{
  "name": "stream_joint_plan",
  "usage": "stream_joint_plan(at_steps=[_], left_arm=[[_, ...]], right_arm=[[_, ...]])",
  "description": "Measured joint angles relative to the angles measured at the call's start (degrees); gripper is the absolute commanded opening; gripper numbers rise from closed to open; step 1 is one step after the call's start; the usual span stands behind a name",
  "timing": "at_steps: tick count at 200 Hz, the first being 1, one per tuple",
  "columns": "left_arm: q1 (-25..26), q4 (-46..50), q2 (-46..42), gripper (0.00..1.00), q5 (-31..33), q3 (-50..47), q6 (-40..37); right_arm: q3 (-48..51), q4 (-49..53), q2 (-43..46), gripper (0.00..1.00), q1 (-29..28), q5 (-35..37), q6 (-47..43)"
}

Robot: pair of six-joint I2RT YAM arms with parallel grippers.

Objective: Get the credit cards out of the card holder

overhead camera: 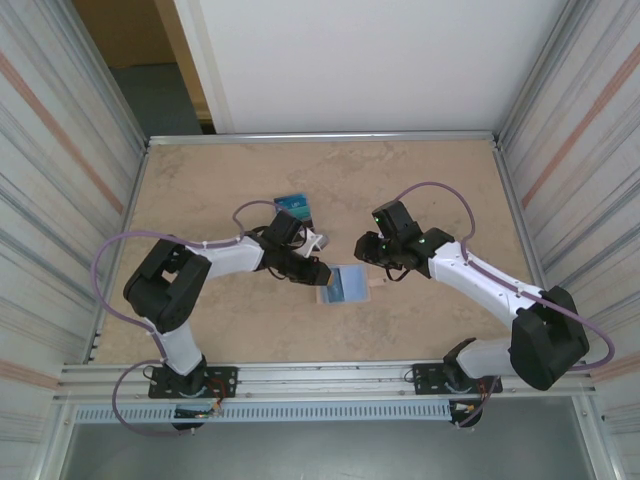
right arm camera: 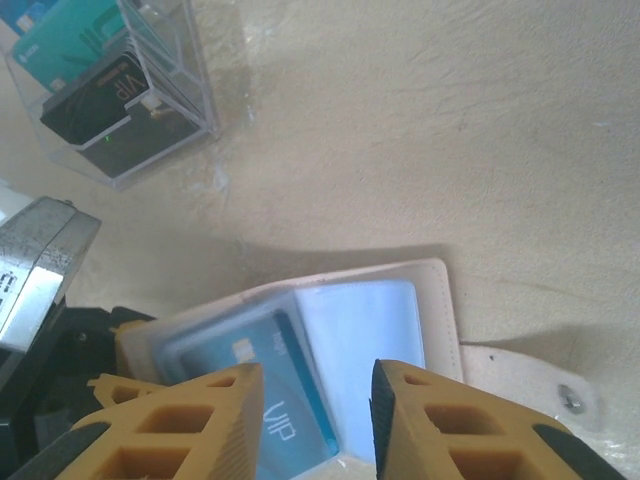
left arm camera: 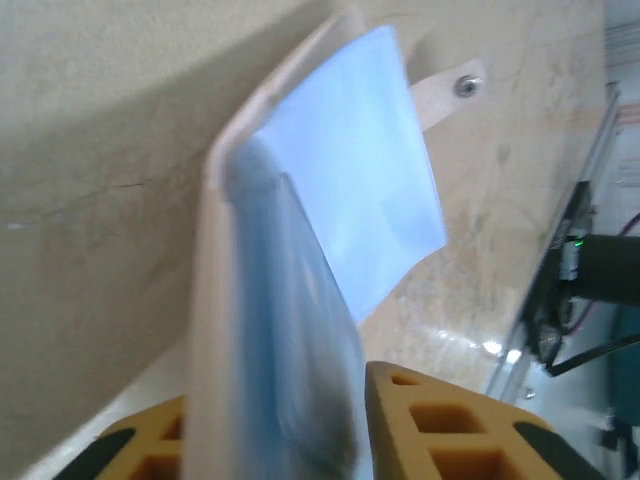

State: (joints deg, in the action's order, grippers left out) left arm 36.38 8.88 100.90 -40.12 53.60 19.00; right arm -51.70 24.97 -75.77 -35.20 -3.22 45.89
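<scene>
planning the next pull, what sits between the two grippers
The open beige rectangular card holder, a teal plastic card inside it, lies between the left gripper and right gripper; the top view shows it.

"VIP" is printed on the blue card (right arm camera: 285, 415) and the dark card (right arm camera: 115, 95).

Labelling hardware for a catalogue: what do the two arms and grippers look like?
The left arm and right arm have white links and black joints, each with a thin mauve cable. The left gripper and right gripper have orange-yellow fingers with square cut-outs.
</scene>
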Motion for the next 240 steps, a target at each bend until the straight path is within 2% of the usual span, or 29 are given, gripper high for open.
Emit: stream_joint_plan(at_steps=[50,69,88,114,150,176,195,240], left_arm=[[0.0,4.1,-1.3,0.64,7.8,0.2,-1.7],[0.0,5.5,-4.0,0.65,12.2,0.1,-1.8],[0.2,6.6,-7.6,0.66,17.0,-0.1,-1.8],[2.4,7.0,-12.3,0.65,24.0,-1.1,-1.8],[7.0,5.5,-15.3,0.60,29.8,-4.6,-1.5],[8.7,2.7,-15.4,0.57,31.0,-7.8,-0.4],[9.1,0.4,-14.9,0.55,31.0,-8.9,0.4],[9.8,-3.6,-13.0,0.46,31.0,-9.3,0.7]], right_arm=[[0.3,-1.0,0.0,0.33,0.0,-1.3,0.0],[0.7,-1.2,0.0,0.32,0.0,-1.7,0.0],[1.1,-1.7,0.0,0.36,0.0,-2.8,0.0],[1.2,-2.8,0.0,0.44,0.0,-4.6,-0.1],[1.3,-4.2,-1.8,0.38,0.1,-8.4,-1.0],[1.6,-4.5,-4.2,0.29,0.1,-11.2,-1.8],[2.2,-4.9,-5.4,0.27,0.1,-13.3,-2.1],[3.9,-6.8,-9.9,0.23,-0.4,-16.2,-3.0]])
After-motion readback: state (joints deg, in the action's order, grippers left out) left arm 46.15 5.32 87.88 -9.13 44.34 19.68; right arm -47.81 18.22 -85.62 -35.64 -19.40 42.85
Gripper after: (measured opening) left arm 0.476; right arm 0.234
